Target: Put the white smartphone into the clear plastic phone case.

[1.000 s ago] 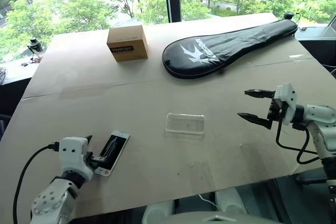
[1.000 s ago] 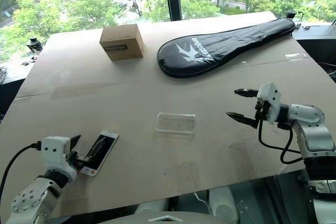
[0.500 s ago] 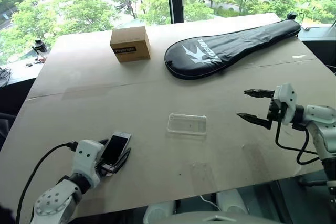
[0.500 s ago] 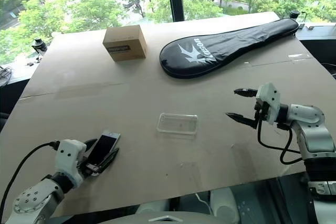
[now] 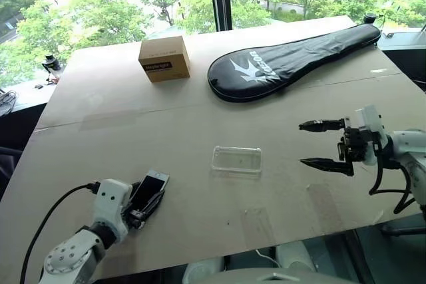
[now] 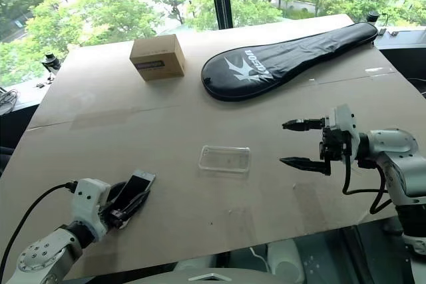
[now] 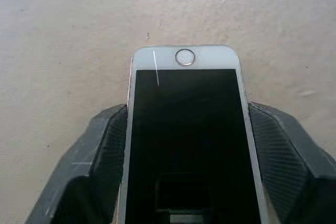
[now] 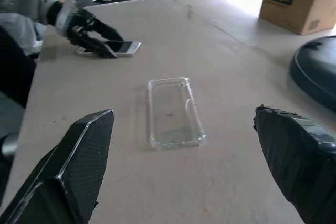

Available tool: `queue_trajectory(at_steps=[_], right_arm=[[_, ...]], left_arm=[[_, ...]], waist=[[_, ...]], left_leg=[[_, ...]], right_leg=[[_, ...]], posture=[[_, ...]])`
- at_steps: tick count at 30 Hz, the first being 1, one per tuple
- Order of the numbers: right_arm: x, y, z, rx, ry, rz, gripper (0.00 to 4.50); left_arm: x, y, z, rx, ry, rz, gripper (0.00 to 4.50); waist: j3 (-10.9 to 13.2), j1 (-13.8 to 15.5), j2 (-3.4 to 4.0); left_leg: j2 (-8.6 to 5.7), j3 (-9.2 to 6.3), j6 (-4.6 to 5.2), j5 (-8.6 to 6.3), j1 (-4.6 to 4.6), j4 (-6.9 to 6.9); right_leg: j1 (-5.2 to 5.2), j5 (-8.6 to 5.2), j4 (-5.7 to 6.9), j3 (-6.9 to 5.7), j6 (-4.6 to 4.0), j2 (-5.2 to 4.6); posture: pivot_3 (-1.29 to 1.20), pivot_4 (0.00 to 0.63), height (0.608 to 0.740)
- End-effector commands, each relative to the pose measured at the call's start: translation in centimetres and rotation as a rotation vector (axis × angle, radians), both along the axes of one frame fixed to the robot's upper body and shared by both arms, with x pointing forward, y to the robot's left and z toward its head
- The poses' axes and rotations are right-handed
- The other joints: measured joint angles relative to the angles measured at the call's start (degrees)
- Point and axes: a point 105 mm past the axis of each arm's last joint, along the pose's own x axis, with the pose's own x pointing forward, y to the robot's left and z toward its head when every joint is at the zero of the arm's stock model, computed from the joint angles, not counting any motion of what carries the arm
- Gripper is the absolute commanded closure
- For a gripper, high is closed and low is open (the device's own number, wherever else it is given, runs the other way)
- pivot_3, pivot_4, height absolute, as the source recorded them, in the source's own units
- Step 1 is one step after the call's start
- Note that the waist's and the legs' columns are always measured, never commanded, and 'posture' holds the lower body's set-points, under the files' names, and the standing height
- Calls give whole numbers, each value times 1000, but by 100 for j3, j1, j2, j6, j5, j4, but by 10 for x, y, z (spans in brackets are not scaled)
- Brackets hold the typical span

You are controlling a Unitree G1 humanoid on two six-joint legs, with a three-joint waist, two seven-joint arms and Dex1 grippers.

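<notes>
Two black fingers of the left gripper (image 5: 148, 202) pinch the white smartphone (image 5: 148, 187) by its long edges; the right gripper (image 5: 324, 144) hangs spread wide beside the clear plastic phone case (image 5: 236, 159).

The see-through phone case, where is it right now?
The clear plastic phone case lies flat in the middle of the table, empty, between the white smartphone at the left gripper and the open right gripper, nearer than the black racket cover.
</notes>
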Motion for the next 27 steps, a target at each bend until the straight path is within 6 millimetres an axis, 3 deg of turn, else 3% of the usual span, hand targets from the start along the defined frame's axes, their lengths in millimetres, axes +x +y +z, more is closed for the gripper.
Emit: queue_trajectory(at_steps=[1,6,12,19,23,27], right_arm=[[-13,8,16,44,-31,97,0],[-22,15,20,48,-41,160,0],[-22,19,23,33,-58,168,0],[-20,20,23,32,-49,154,0],[-17,21,23,39,-56,142,0],[-17,19,23,46,-65,115,0]], left_arm=[[-40,5,-61,-30,305,39,1623],[-35,8,-59,-15,279,37,1623],[2,4,-32,6,120,-28,1623],[55,-26,28,20,-87,-282,1623],[77,-49,57,20,-163,-466,1623],[93,-79,84,40,-215,-694,1623]], waist=[[-5,-9,9],[-9,-8,14],[-13,78,23],[5,279,5],[73,265,-134],[72,246,-156]], left_leg=[[1,1,0,0,0,0],[1,2,0,0,1,0],[0,4,-1,1,0,-1],[6,-7,-11,9,-10,2],[8,-13,-33,21,-31,4],[5,-30,-70,42,-143,13]], right_leg=[[0,0,0,1,0,2],[0,0,0,2,1,3],[1,0,1,-22,0,3],[17,0,5,-72,-5,1],[5,29,-1,-80,-10,1],[-106,39,0,-77,-13,-15]], posture=[[0,150,740],[0,150,740],[0,150,740],[0,150,740],[0,150,740],[0,150,740]])
